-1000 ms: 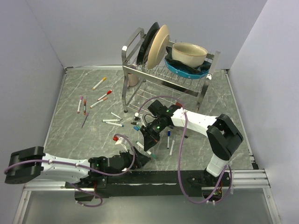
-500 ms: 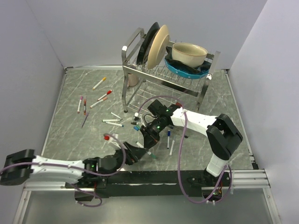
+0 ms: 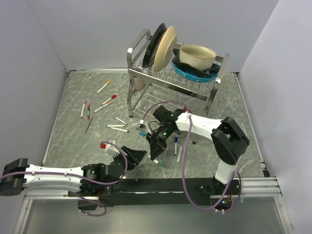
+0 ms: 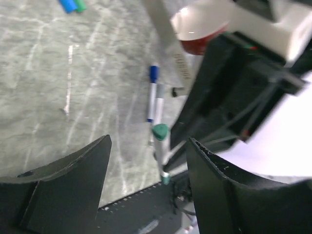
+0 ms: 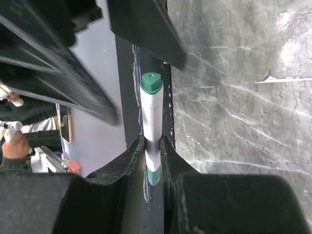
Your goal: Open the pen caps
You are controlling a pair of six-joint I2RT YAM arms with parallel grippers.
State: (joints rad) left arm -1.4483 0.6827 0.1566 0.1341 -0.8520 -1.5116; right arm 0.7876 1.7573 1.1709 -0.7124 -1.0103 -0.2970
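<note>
Pen (image 5: 151, 109) clamped in right gripper (image 5: 152, 146) near the table's (image 3: 73, 97) near edge, green cap (image 5: 151, 82) on (grip unclear from above); left wrist view shows left gripper (image 4: 148, 146) spread wide.

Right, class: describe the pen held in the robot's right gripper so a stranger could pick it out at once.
Find the tall steel dish rack; just in front of it is the black right gripper. It pinches a thin white marker pen with a green cap, unlike the blue-capped pen lying loose beside it.
</note>
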